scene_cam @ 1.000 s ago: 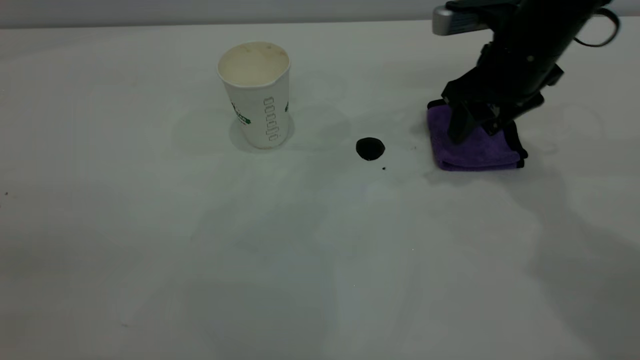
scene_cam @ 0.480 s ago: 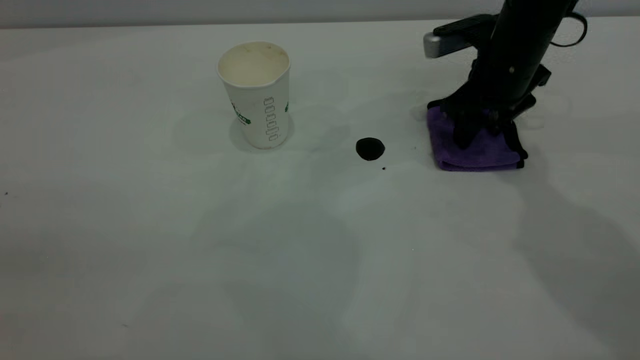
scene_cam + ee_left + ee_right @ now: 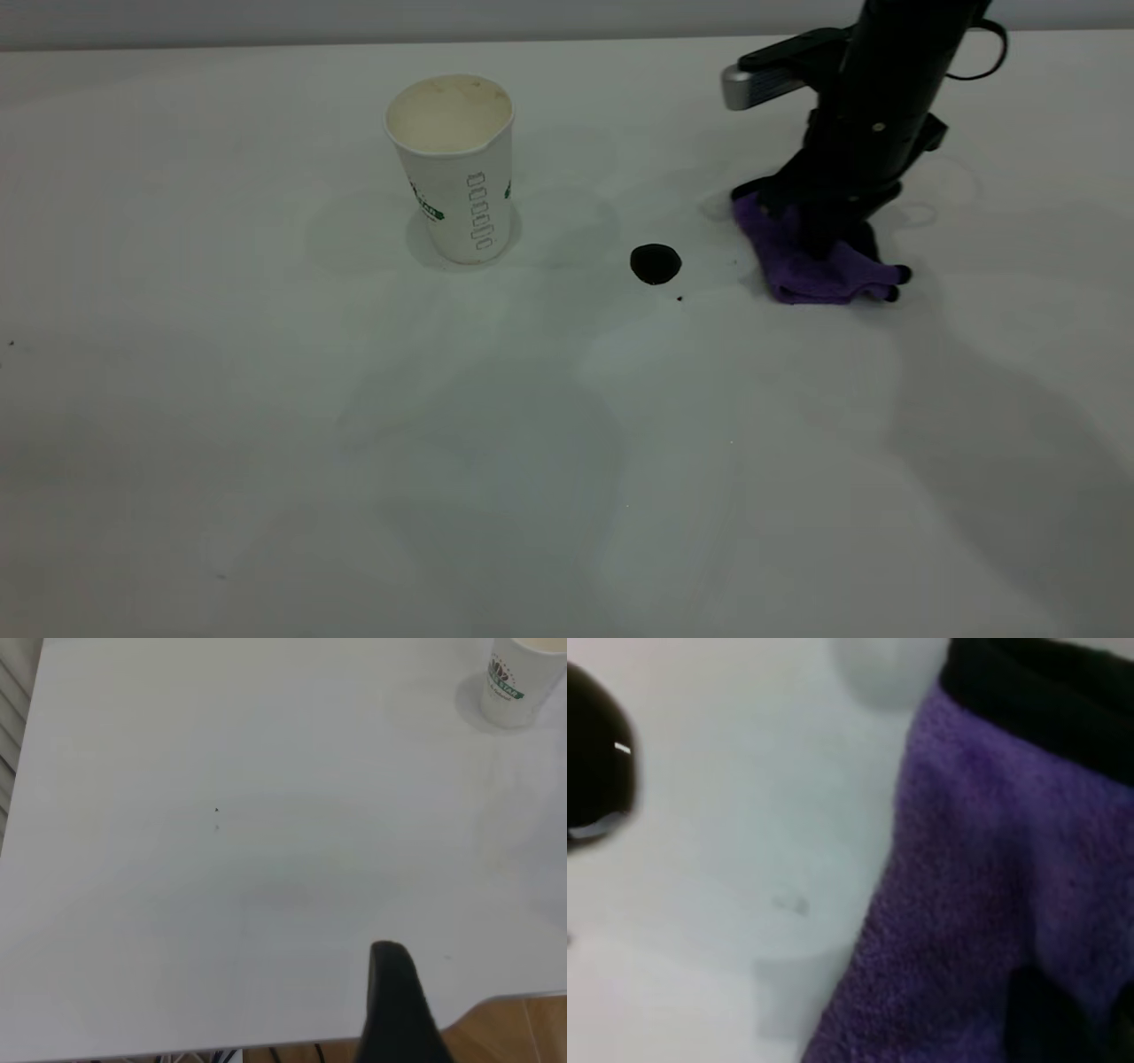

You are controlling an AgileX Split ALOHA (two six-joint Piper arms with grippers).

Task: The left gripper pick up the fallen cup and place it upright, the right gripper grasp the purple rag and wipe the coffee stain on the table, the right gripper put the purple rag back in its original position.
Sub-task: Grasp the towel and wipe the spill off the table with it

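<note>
Right end effector (image 3: 819, 232) apparently clamping purple rag (image 3: 802, 270)

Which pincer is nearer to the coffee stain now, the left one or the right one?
The right. The right pincer is down on the purple rag, just beside the coffee stain. The left pincer is over the front table edge, on the near side of the cup.

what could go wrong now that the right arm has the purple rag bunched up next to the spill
1. The right gripper pinches only a bunch of the purple rag; loose folds trail on the table, so it might slip out mid-wipe.
2. The crumpled rag may smear the coffee stain and miss the small speck beside it.
3. A long sweep toward the upright cup could knock it over again.
</note>
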